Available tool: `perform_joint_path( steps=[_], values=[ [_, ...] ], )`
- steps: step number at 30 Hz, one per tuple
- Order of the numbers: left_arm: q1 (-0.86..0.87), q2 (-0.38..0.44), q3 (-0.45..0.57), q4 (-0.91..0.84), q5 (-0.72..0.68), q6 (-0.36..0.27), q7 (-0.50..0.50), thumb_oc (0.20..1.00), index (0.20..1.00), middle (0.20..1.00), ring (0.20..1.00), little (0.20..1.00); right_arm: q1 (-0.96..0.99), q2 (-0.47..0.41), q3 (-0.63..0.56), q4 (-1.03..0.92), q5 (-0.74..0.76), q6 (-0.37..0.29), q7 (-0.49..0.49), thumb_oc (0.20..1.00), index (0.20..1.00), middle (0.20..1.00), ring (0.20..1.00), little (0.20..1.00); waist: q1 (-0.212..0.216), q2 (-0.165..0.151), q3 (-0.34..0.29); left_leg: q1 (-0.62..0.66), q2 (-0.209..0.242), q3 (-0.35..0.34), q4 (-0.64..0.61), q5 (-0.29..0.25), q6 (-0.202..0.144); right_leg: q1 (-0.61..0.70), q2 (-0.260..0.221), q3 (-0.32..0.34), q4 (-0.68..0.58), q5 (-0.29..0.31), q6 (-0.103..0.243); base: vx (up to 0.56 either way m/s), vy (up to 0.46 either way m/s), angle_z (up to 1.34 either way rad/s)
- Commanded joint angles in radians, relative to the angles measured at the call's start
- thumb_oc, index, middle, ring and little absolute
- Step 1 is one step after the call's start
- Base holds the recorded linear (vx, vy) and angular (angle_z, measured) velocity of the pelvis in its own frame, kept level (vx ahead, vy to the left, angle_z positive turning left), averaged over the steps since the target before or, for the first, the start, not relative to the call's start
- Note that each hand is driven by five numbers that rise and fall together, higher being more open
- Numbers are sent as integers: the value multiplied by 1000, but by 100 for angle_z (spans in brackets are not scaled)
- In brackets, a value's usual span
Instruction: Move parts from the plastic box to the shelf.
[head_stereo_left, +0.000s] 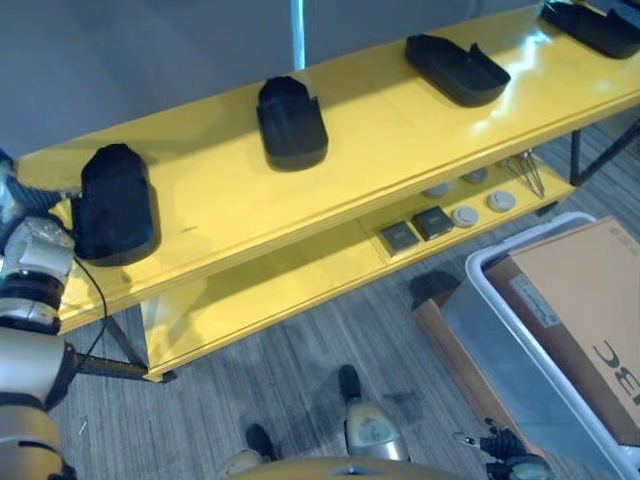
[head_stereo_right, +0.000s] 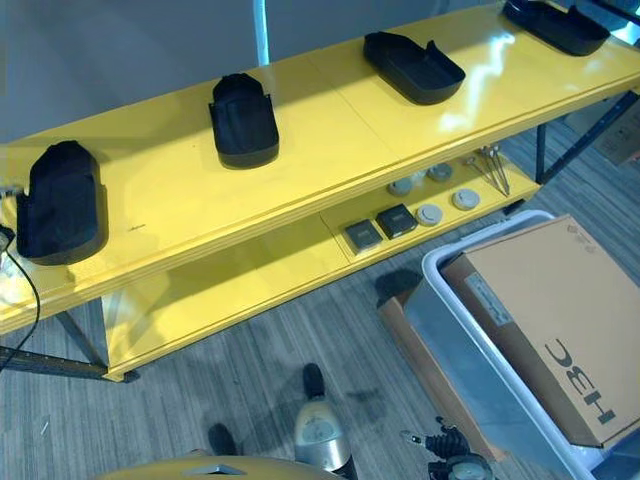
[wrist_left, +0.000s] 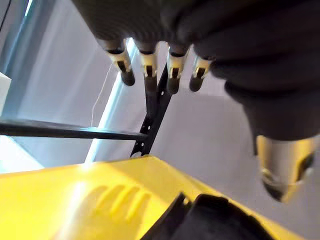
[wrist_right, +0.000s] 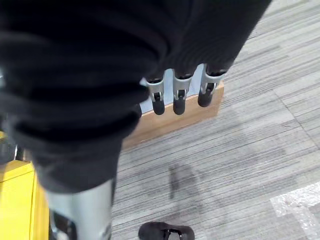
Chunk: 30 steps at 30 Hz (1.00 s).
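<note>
Several black moulded parts lie in a row on the top board of the yellow shelf (head_stereo_left: 230, 190): one at the left end (head_stereo_left: 115, 205), one further along (head_stereo_left: 291, 122), a tray-shaped one (head_stereo_left: 456, 68) and one at the far right (head_stereo_left: 595, 28). My left hand (wrist_left: 172, 75) hovers just above the left end of the shelf, fingers straight and holding nothing, with the leftmost part (wrist_left: 215, 220) just to the right of it. My right hand (wrist_right: 175, 95) hangs over the floor with relaxed, empty fingers. The pale plastic box (head_stereo_left: 480, 265) stands on the floor at the lower right.
A brown cardboard box (head_stereo_left: 590, 310) fills the plastic box. The lower yellow board carries two dark square pieces (head_stereo_left: 415, 228), several grey discs (head_stereo_left: 480, 208) and some thin metal rods (head_stereo_left: 528, 170). Grey wall behind the shelf; striped carpet in front.
</note>
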<state>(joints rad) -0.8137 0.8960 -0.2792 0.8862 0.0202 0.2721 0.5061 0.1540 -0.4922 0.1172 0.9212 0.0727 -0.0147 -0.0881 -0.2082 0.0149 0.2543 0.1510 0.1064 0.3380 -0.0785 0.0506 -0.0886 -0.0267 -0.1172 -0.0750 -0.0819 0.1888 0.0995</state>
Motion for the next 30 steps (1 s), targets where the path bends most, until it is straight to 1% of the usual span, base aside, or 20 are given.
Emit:
perform_joint_path(
  steps=[1, 2, 3, 4, 5, 6, 7, 8, 9, 10, 11, 12, 13, 16, 17, 18, 22, 24, 28, 30],
  values=[
    [14, 106, 49, -139, -15, -126, 107, 1000, 1000, 1000, 1000, 1000, 54, 0, 44, 17, -27, 5, -8, 1000, 1000, 1000, 1000, 1000, 11, -4, -84, -102, 49, -111, 98, -31, 13, 49, -57, 20, 67, -129, 68, 22, -15, 17],
    [31, 112, 59, -181, -22, -125, 105, 1000, 1000, 1000, 1000, 1000, 58, 5, 44, 12, -30, 7, -11, 1000, 1000, 1000, 1000, 1000, 16, -4, -84, -101, 48, -114, 96, -31, 13, 52, -58, 17, 66, -129, 68, 19, -16, 17],
    [75, 119, 92, -278, -25, -121, 99, 1000, 1000, 1000, 1000, 1000, 65, 16, 41, 9, -25, 8, -18, 1000, 1000, 1000, 1000, 1000, 28, -5, -85, -100, 46, -122, 94, -31, 13, 58, -59, 12, 64, -130, 69, 17, -14, 16],
    [132, 121, 140, -390, -25, -124, 85, 1000, 1000, 1000, 1000, 1000, 71, 29, 37, 4, -16, 12, -25, 1000, 1000, 1000, 1000, 1000, 43, -5, -86, -99, 44, -131, 90, -32, 13, 63, -61, 5, 62, -131, 69, 28, -16, 15],
    [234, 104, 220, -538, -28, -154, 62, 1000, 1000, 1000, 1000, 1000, 83, 46, 28, -8, -16, 14, -28, 1000, 1000, 1000, 1000, 1000, 63, -7, -87, -97, 39, -146, 84, -32, 13, 71, -63, -5, 59, -132, 70, 28, -13, 17],
    [325, 73, 278, -681, -16, -147, 32, 1000, 1000, 1000, 1000, 1000, 97, 68, 18, -23, -17, 21, -37, 1000, 1000, 1000, 1000, 1000, 84, -10, -85, -97, 35, -157, 80, -34, 14, 75, -66, -13, 57, -133, 72, 25, -10, 22],
    [418, 31, 334, -791, -13, -147, 19, 1000, 1000, 1000, 1000, 1000, 110, 80, 14, -36, -19, 27, -43, 1000, 1000, 1000, 1000, 1000, 94, -11, -85, -97, 32, -164, 78, -35, 15, 80, -68, -20, 56, -134, 73, 14, -6, 17],
    [460, 6, 353, -828, -14, -164, 13, 1000, 1000, 1000, 1000, 1000, 117, 88, 12, -42, -21, 30, -47, 1000, 1000, 1000, 1000, 1000, 100, -11, -84, -97, 31, -169, 77, -35, 15, 82, -69, -23, 55, -135, 74, 12, -2, 13],
    [522, -38, 375, -884, -6, -192, -6, 1000, 1000, 1000, 1000, 1000, 129, 100, 8, -51, -25, 32, -53, 1000, 1000, 1000, 1000, 1000, 109, -12, -83, -98, 28, -176, 75, -35, 16, 84, -71, -28, 57, -136, 75, 8, 0, 7],
    [568, -68, 390, -928, 8, -201, -14, 1000, 1000, 1000, 1000, 1000, 137, 105, 6, -55, -26, 31, -56, 1000, 1000, 1000, 1000, 1000, 113, -12, -82, -99, 27, -179, 74, -35, 16, 84, -72, -31, 58, -138, 77, -3, 0, 18],
    [644, -127, 397, -977, 17, -237, -13, 1000, 1000, 1000, 1000, 1000, 148, 119, 2, -67, -31, 35, -62, 1000, 1000, 1000, 1000, 1000, 126, -14, -77, -104, 24, -187, 74, -36, 17, 83, -74, -37, 63, -140, 77, -23, 1, 29],
    [695, -171, 390, -989, 3, -282, -26, 385, 385, 385, 385, 385, 151, 128, 3, -65, -37, 33, -67, 1000, 1000, 1000, 1000, 1000, 137, -14, -70, -117, 22, -197, 79, -35, 18, 76, -75, -40, 72, -143, 77, -53, 0, 32],
    [718, -205, 381, -996, 12, -298, -20, 200, 200, 200, 200, 200, 144, 131, 9, -55, -33, 29, -72, 1000, 1000, 1000, 1000, 1000, 145, -14, -61, -128, 20, -204, 85, -35, 18, 71, -76, -43, 79, -144, 75, -65, 1, 29],
    [724, -244, 338, -963, -45, -327, -18, 200, 200, 200, 200, 200, 111, 127, 27, -30, -18, 27, -79, 1000, 1000, 1000, 1000, 1000, 158, -12, -39, -161, 17, -220, 102, -33, 19, 48, -76, -42, 94, -147, 71, -112, 4, 22],
    [709, -255, 315, -941, -53, -355, -1, 200, 200, 200, 200, 200, 83, 123, 37, -10, -7, 20, -80, 1000, 1000, 1000, 1000, 1000, 162, -10, -23, -179, 17, -225, 109, -31, 18, 36, -76, -41, 99, -147, 70, -271, 12, 32],
    [675, -270, 281, -918, -58, -406, 31, 200, 200, 200, 200, 200, 33, 114, 60, 13, 14, 13, -86, 1000, 1000, 1000, 1000, 1000, 166, -7, 5, -210, 14, -233, 118, -26, 19, 12, -76, -40, 106, -145, 66, -267, 13, 19],
    [628, -279, 252, -918, -78, -475, 49, 200, 200, 200, 200, 200, -24, 104, 86, 31, 29, 1, -89, 1000, 1000, 1000, 1000, 1000, 168, 1, 46, -245, 13, -243, 120, -10, 14, -17, -70, -40, 108, -139, 59, -185, 13, 5],
    [604, -290, 242, -927, -108, -492, 55, 200, 200, 200, 200, 200, -40, 97, 97, 40, 33, -19, -85, 1000, 1000, 1000, 1000, 1000, 167, 3, 65, -262, 15, -247, 124, -2, 10, -27, -68, -44, 109, -136, 57, -117, 11, -1],
    [531, -317, 207, -878, -158, -544, 76, 200, 200, 200, 200, 200, -58, 90, 125, 30, 32, -24, -87, 1000, 1000, 1000, 1000, 1000, 154, 0, 82, -279, 20, -241, 132, 6, 5, -42, -66, -44, 115, -134, 53, -70, 11, -1],
    [513, -326, 200, -863, -170, -558, 76, 200, 200, 200, 200, 200, -61, 88, 130, 30, 30, -25, -86, 1000, 1000, 1000, 1000, 1000, 150, -1, 84, -281, 22, -238, 132, 9, 4, -44, -65, -43, 115, -134, 53, -19, 4, 0]
  ],
)
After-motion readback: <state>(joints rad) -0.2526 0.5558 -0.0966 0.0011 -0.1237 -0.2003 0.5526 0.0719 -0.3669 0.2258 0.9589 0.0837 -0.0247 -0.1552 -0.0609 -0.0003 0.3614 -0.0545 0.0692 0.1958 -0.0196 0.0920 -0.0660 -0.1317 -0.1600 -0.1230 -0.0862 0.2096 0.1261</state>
